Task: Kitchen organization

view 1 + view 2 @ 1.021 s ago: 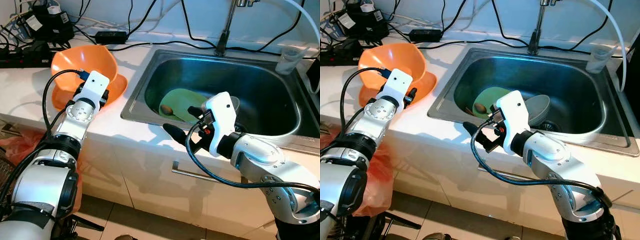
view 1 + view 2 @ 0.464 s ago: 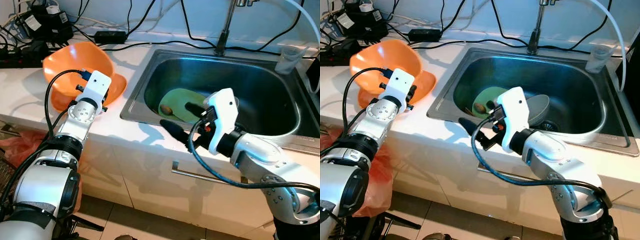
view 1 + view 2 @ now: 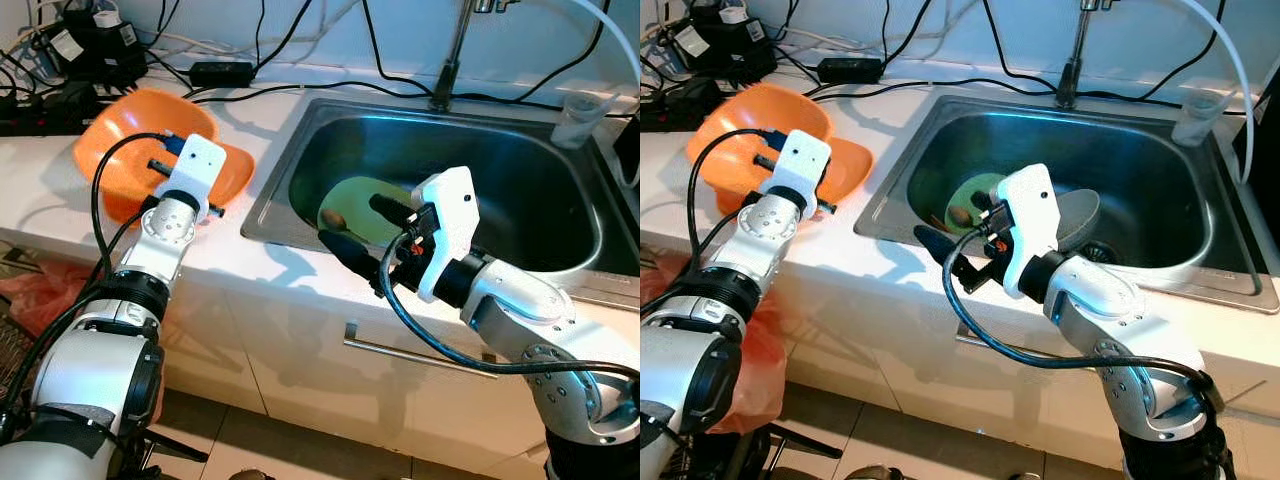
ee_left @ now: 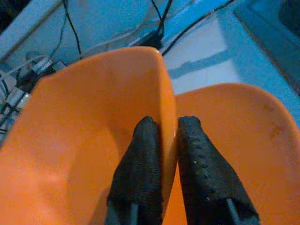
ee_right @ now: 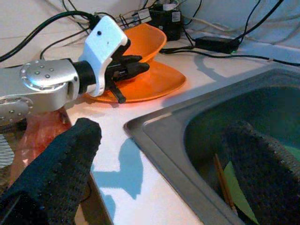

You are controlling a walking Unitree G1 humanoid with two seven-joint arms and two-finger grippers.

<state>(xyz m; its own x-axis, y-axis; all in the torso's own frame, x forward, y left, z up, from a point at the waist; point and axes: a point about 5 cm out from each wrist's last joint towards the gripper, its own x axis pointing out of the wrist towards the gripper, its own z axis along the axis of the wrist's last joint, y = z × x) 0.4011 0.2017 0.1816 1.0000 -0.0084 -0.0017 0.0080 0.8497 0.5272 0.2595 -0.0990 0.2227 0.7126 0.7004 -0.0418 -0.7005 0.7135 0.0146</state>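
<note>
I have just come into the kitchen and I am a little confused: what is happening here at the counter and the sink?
A humanoid robot stands at the counter. Its left end effector is shut on the rim of an orange bowl, which rests tilted on an orange plate beside the sink. Its right end effector hangs open over the sink's front edge. In the sink lie a green plate and a grey bowl.

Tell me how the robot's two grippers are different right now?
The left gripper is pinched shut on the rim of the orange bowl; the right gripper is wide open and holds nothing. The left gripper is over the white counter; the right gripper hangs at the sink's front edge. Both have two long black fingers.
</note>
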